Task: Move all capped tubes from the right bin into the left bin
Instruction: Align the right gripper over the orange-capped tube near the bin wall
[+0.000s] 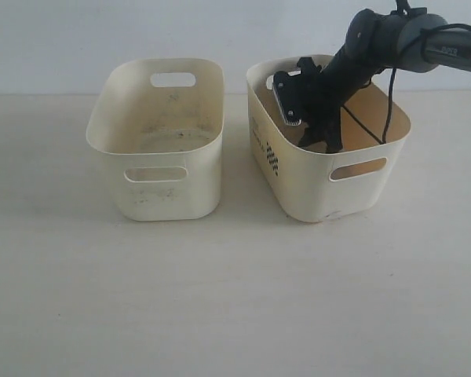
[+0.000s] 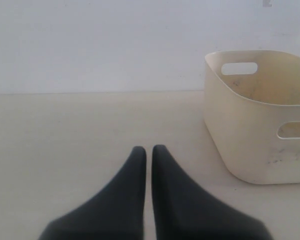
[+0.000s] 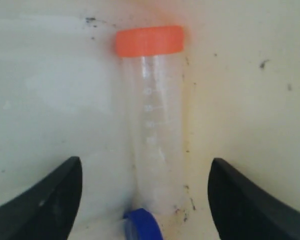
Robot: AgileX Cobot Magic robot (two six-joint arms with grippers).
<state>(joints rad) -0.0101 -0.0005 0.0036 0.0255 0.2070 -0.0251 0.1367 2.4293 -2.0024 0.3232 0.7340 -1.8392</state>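
Crowding the orange-capped tube (image 3: 157, 120) lies a blue cap (image 3: 143, 225).

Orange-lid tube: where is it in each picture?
Exterior view: not visible; the arm reaches into the right bin, whose wall hides the floor.
Left wrist view: not in it; this one shows the left bin.
Right wrist view: the tube lies mid-picture, inside the open tool.
Shared landmark: the right bin, outside in the exterior view, floor in the right wrist view.
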